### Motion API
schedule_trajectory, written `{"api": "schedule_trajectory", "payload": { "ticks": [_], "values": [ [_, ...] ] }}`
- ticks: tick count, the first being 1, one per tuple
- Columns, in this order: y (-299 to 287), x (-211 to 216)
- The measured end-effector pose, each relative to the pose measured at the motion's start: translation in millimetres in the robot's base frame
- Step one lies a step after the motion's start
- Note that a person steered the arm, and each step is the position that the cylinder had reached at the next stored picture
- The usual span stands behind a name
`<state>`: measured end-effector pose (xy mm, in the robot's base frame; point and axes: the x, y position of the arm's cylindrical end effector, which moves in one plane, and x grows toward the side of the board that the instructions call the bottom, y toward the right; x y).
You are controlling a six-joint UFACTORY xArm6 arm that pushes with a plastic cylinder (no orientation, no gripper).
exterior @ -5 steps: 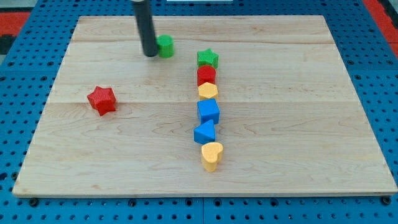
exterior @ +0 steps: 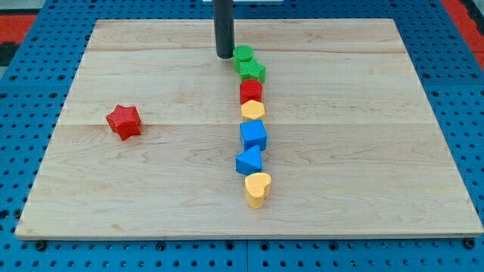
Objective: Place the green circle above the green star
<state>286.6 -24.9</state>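
Green circle (exterior: 243, 55) sitting just right of my tip (exterior: 224, 57), touching green star (exterior: 253, 71) below it | rod gripping nothing, upper end cut off at top | no readable markings

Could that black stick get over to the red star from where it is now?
Probably yes. My tip sits beside the green circle, and the board between it and the red star holds no blocks.
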Motion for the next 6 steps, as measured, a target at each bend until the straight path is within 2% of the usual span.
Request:
{"api": "schedule_trajectory", "payload": {
  "ticks": [1,2,6],
  "values": [
    [-27.5,7.4],
    [-24.9,22.2],
    [-3.2,13.2]
  ]
}}
